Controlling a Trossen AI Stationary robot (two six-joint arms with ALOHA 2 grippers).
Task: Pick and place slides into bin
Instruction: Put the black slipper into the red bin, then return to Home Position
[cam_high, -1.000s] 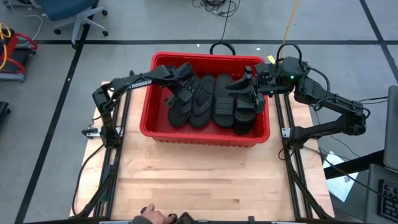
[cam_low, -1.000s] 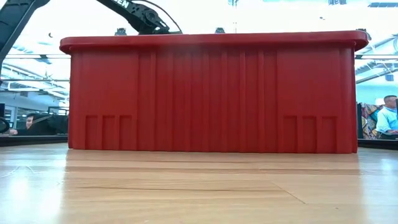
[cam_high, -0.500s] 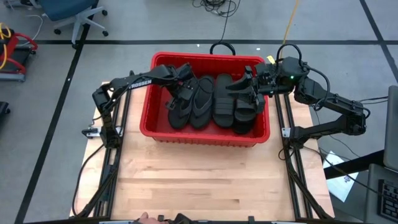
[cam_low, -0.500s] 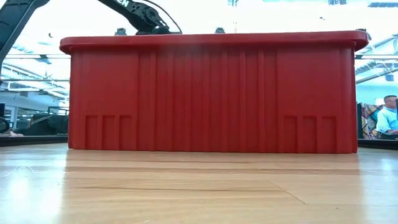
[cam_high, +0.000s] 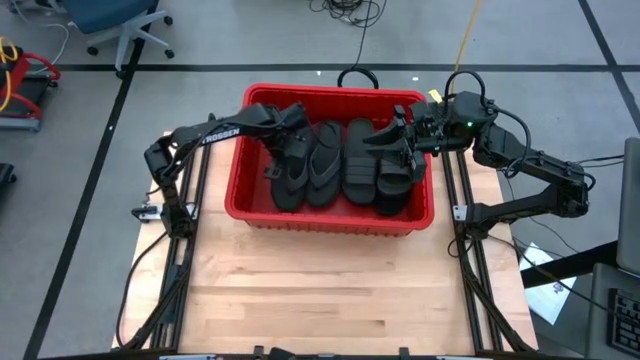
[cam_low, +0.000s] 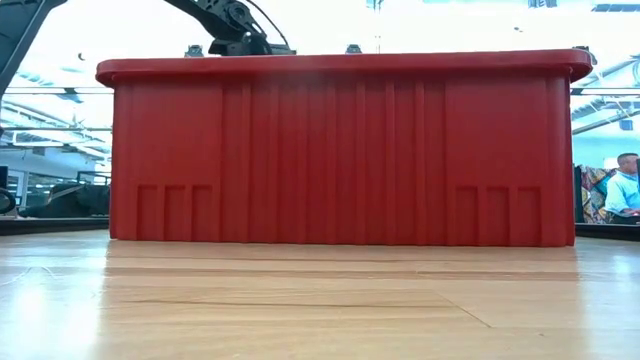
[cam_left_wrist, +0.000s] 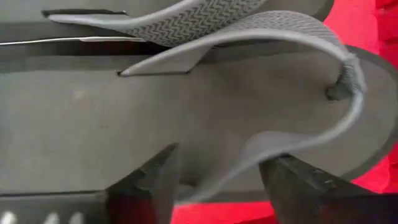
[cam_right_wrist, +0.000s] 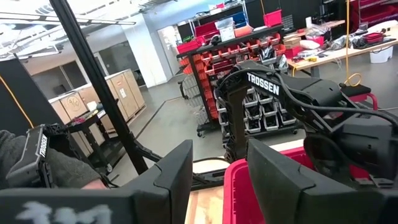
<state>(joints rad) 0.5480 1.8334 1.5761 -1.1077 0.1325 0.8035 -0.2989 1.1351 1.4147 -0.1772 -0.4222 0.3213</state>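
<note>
Grey floor marked with dark lines surrounds the pale wooden tabletop (cam_high: 300, 300), and the red bin (cam_high: 330, 215) stands on its far half, filling most of the low view with its ribbed front wall. Black slides (cam_high: 345, 160) lie inside the bin, side by side and partly stacked, with a thong-strapped flip-flop (cam_high: 322, 165) left of the middle. From the left, the left gripper (cam_high: 290, 140) reaches over the bin's rim down among the sandals at the bin's left end; in its wrist view the jaws stand apart, one on each side of the flip-flop's strap (cam_left_wrist: 261, 143), just above the grey sole (cam_left_wrist: 155, 130), not closed on it. Over the bin's far right corner hangs the right gripper (cam_high: 400, 135), above the stacked sandals there; its jaws are parted and hold nothing, and its wrist camera looks across to the left arm and shelving in the room beyond
</note>
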